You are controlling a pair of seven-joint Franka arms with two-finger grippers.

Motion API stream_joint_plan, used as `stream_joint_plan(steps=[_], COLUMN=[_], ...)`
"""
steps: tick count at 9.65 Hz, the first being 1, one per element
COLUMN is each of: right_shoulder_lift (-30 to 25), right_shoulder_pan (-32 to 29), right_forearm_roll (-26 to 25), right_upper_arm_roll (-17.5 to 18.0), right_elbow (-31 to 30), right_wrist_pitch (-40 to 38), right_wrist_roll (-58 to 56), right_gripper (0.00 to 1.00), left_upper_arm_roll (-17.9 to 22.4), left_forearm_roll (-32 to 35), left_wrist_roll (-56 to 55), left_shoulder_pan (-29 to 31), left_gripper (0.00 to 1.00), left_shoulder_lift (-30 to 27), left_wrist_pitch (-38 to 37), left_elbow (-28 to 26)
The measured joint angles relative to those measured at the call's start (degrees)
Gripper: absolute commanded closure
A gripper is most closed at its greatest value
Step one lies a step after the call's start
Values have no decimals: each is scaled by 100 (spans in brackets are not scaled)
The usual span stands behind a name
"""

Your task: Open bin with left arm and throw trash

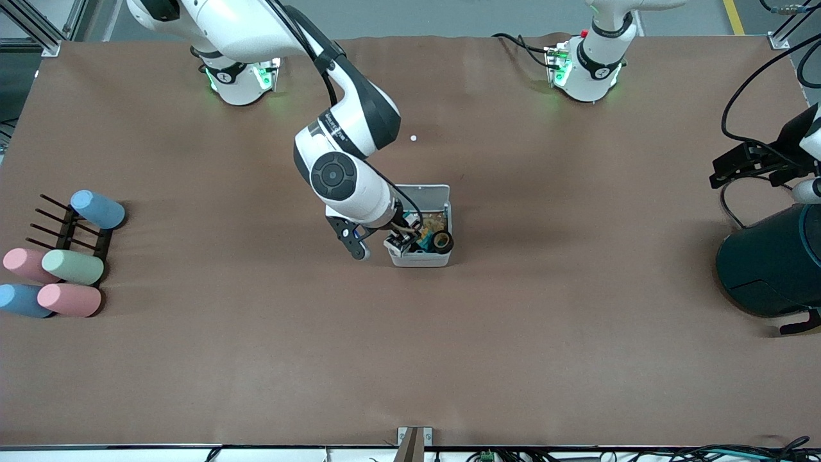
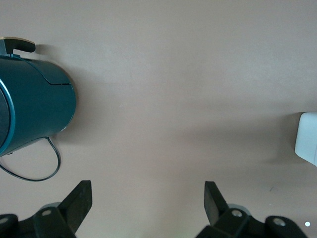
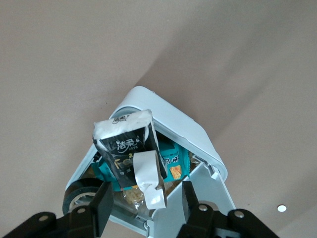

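Bin (image 1: 421, 256) mid-surface, lid (image 1: 423, 196) already raised; tape roll (image 1: 442, 241) inside. Right gripper (image 3: 143, 198) over bin, jaws parted, black packet (image 3: 126, 146) and white piece (image 3: 148, 181) between them, apparently released. Left gripper (image 2: 148, 208) waiting over bare surface beside teal cylinder (image 2: 34, 106), jaws wide, empty

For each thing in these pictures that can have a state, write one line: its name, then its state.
bin: lid up, open, holding trash.
black packet: sticking up out of the bin.
bent white piece: lying against the packet.
black tape roll: resting inside the bin.
right gripper: open, over the bin.
left gripper: open, waiting beside the teal cylinder, which lies on its side.
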Motion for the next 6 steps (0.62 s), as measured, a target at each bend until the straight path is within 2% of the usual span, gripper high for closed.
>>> stream_joint_plan(steps=[3,6], right_shoulder_lift=[-354,-1299], right_shoulder_pan=[-380,-1496], right_forearm_roll=[-51,-158], right_upper_arm_roll=[-161,-246], right_elbow=[269,331], right_wrist_pitch=[-471,-2308], right_wrist_roll=[-21,-1308], right_gripper=[34,33], left_upper_arm_roll=[-2,-3], left_forearm_roll=[0,0], left_wrist_roll=[0,0], left_shoulder_pan=[-4,-13], left_gripper=[0,0], left_shoulder_lift=[0,0], left_wrist_pitch=[0,0], left_elbow=[1,1])
